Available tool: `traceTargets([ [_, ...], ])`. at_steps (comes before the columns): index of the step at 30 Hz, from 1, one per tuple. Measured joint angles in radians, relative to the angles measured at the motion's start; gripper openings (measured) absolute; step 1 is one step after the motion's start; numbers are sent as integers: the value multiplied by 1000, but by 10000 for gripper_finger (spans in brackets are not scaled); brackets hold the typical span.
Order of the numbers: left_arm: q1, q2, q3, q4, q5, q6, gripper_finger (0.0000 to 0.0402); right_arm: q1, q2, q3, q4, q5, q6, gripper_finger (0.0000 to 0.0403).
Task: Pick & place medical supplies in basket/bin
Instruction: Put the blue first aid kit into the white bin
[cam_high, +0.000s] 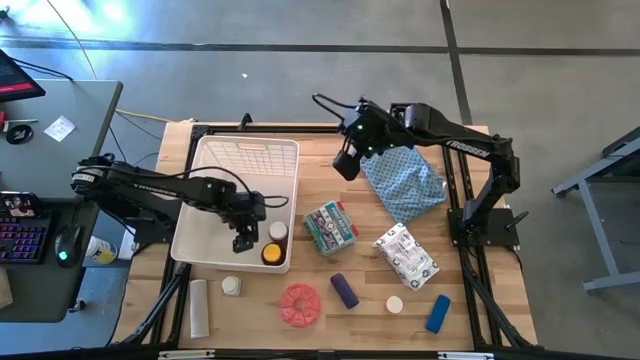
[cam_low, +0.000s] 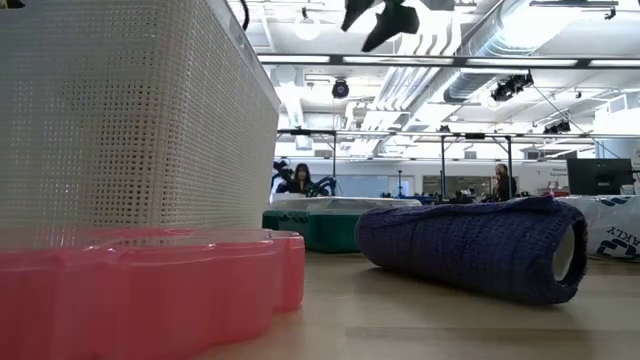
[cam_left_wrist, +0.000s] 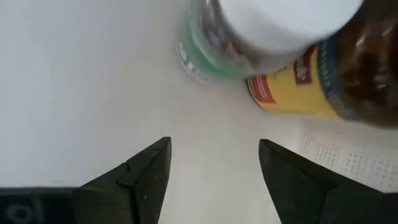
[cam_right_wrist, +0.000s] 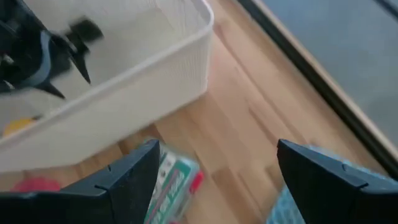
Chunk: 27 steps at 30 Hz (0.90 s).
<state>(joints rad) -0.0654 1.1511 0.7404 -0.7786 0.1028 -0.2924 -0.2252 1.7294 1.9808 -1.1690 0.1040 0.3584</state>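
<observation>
The white lattice bin (cam_high: 235, 165) stands at the table's far left. Inside it, at its near right corner, stand a white-capped jar (cam_high: 277, 231) (cam_left_wrist: 283, 22) and an amber yellow-capped bottle (cam_high: 271, 254) (cam_left_wrist: 336, 81). My left gripper (cam_high: 243, 240) (cam_left_wrist: 214, 165) hangs open in the bin just left of them, with nothing between its fingers. My right gripper (cam_high: 347, 162) (cam_right_wrist: 214, 171) is open and holds nothing, high over the table between the bin (cam_right_wrist: 124, 112) and the blue cloth (cam_high: 405, 180). A green-white packet (cam_high: 330, 227) (cam_right_wrist: 177, 180) lies on the wood below it.
On the table's near half lie a white printed packet (cam_high: 405, 255), a purple cylinder (cam_high: 344, 290) (cam_low: 470, 250), a blue cylinder (cam_high: 438, 313), a red disc (cam_high: 299, 305) (cam_low: 140, 285), two white-capped jars (cam_high: 394, 305) (cam_high: 231, 286) and a white tube (cam_high: 200, 307). People sit in the room beyond.
</observation>
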Motion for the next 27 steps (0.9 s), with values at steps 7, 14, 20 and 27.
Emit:
traceTargets([
  [7, 0, 0, 113, -102, -120, 34, 275, 0, 56, 0, -161, -55, 12, 276],
  [14, 0, 0, 245, -251, -206, 29, 275, 21, 102, -1, -184, -106, 44, 243],
  [20, 0, 0, 414, -319, -282, 18, 275, 23, 148, -1, -257, -204, 51, 210],
  [27, 0, 0, 616, -351, -375, -12, 275, 22, 148, -90, -204, -204, 95, 176],
])
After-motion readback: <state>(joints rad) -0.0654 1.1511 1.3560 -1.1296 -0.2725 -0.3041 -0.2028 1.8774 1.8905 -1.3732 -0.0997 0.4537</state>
